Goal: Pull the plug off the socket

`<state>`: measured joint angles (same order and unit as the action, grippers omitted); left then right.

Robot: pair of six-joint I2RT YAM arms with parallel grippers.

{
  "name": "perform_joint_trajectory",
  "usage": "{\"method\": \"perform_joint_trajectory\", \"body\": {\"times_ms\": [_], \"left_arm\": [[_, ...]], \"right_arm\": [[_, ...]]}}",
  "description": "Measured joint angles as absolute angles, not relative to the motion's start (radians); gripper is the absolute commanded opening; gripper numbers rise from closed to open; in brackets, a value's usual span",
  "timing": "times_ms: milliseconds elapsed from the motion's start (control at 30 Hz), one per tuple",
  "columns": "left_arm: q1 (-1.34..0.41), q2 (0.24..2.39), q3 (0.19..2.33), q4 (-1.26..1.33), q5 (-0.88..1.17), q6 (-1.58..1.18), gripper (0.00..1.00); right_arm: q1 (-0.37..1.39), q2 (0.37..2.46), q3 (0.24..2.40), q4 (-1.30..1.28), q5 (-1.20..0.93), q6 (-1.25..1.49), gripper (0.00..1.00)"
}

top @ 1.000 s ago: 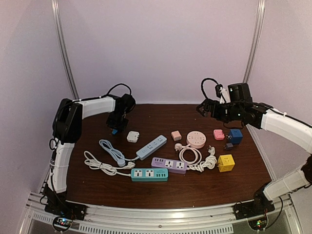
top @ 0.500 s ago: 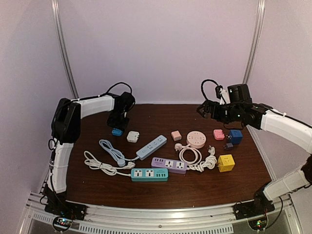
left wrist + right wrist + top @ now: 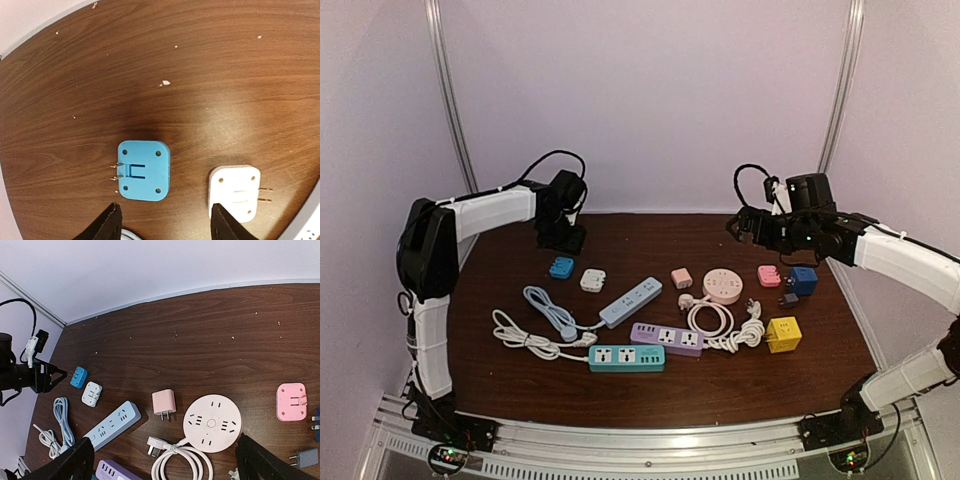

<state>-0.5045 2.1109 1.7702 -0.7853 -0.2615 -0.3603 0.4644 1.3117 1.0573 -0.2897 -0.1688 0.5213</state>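
Note:
A blue plug adapter lies flat on the brown table at the back left, prongs bare, plugged into nothing. In the left wrist view the blue adapter lies just ahead of my fingertips, with a white adapter to its right. My left gripper is open and empty, raised behind the adapter. My right gripper is open and empty, held high over the back right, above the round pink socket.
The table's middle holds a light blue power strip, a purple strip, a teal strip, a pink charger and coiled white cables. At right are a pink adapter, blue cube and yellow cube.
My left gripper let go of the blue adapter, which now lies on the table, and the gripper has risen and drawn back toward the rear wall. The right arm has not moved.

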Motion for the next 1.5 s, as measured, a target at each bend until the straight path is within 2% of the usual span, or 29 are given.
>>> {"method": "perform_joint_trajectory", "body": {"times_ms": [133, 333, 567, 867, 1100, 1267, 1500], "left_arm": [[-0.505, 2.019, 1.703, -0.720, -0.201, -0.361, 0.63], [-0.505, 1.884, 1.587, -0.617, -0.127, -0.361, 0.69], [-0.505, 1.696, 1.437, -0.506, -0.059, -0.364, 0.97], [-0.482, 1.437, 1.194, -0.358, -0.047, -0.370, 0.98], [-0.344, 1.335, 1.032, -0.282, 0.000, -0.376, 0.98], [-0.232, 1.322, 0.993, -0.247, 0.059, -0.383, 0.98], [-0.197, 1.308, 0.925, -0.193, -0.023, -0.347, 0.98]], "right_arm": [[0.464, 1.311, 1.050, -0.288, -0.147, 0.522, 1.00], [0.464, 1.306, 1.005, -0.274, -0.099, 0.522, 1.00], [0.464, 1.267, 0.960, -0.246, -0.047, 0.524, 1.00], [0.464, 1.153, 0.784, -0.056, 0.070, 0.458, 1.00], [0.451, 1.128, 0.736, 0.076, 0.133, 0.316, 1.00], [0.361, 1.127, 0.705, 0.163, 0.155, 0.252, 1.00], [0.194, 1.126, 0.545, 0.309, 0.212, 0.219, 1.00]]}}
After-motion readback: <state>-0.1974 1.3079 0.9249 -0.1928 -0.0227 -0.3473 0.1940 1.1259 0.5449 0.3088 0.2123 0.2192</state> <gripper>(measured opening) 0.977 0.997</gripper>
